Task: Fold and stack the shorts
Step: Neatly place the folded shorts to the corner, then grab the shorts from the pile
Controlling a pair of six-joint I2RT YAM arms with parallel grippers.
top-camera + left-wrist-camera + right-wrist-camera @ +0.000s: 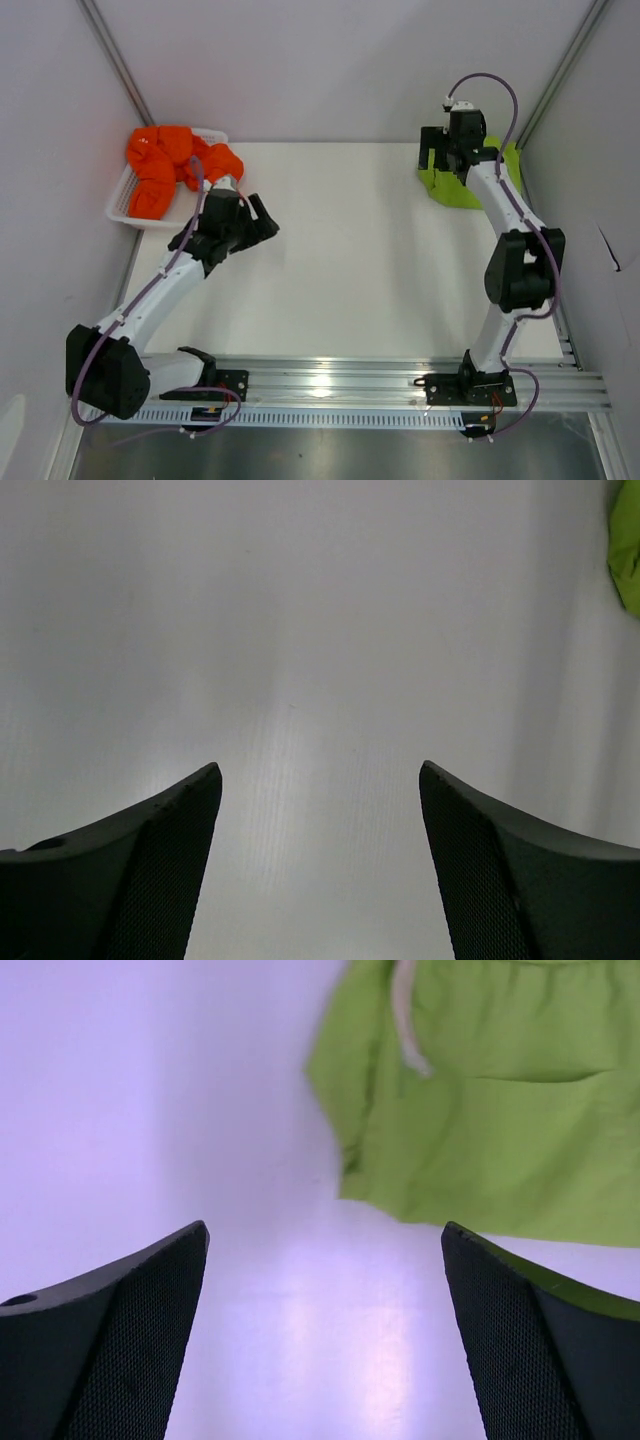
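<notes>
Top external view: one garment at each far corner of the white bench (pixel 350 260).
Far left, crumpled bright orange fabric shorts (pixel 170 165) heap in a white plastic mesh basket (pixel 120 212); the left jaws gape empty just beside it. Far right, the right jaws stand wide and empty at the edge of the flat-lying lime green fabric shorts (pixel 500 1110) with a white drawstring (pixel 405 1015).

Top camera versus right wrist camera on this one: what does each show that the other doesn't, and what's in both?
Only the top camera: the orange shorts heaped in the white basket at the far left, and the left gripper, open over the table. Only the right wrist camera: the white drawstring and a pocket seam on the green shorts. Both: the green shorts, the table, and the right gripper, open and empty.
</notes>
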